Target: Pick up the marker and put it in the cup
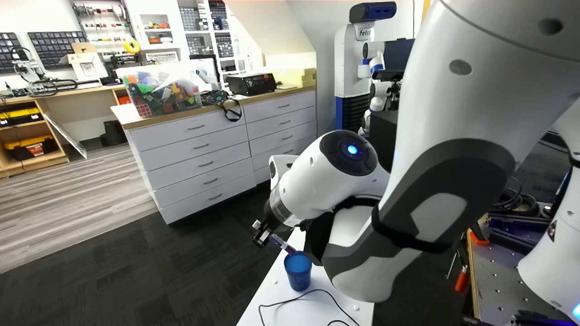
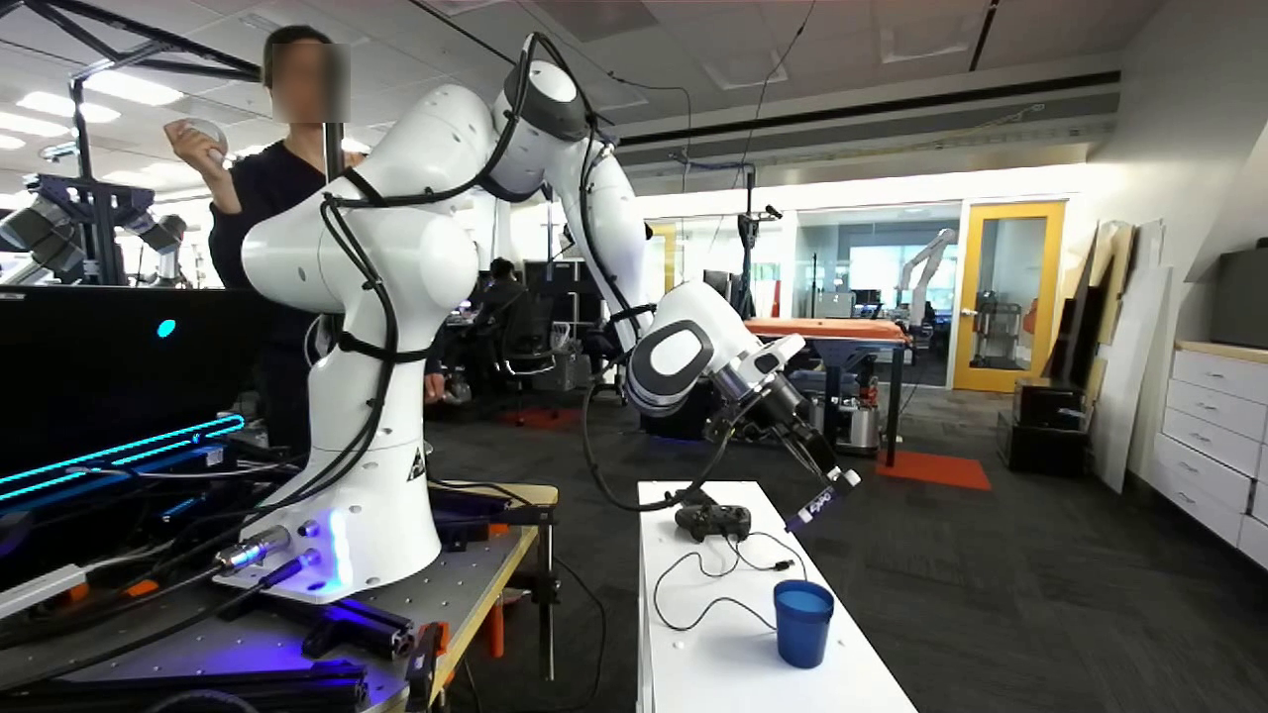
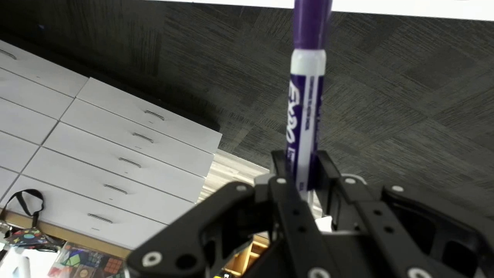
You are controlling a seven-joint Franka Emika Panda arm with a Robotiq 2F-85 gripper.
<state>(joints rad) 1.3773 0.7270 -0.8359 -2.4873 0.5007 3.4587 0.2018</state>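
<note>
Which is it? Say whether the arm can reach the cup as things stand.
Probably yes: the cup stands upright, mouth open, and I see nothing between it and the gripper, which holds the marker.

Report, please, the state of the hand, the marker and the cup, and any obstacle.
Hand shut on marker, held tilted. Cup upright on white table, marker not yet inside. Black cable lies near cup, probably no obstacle.

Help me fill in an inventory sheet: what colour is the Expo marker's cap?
Purple; the cap of the Expo marker shows best in the wrist view.
</note>
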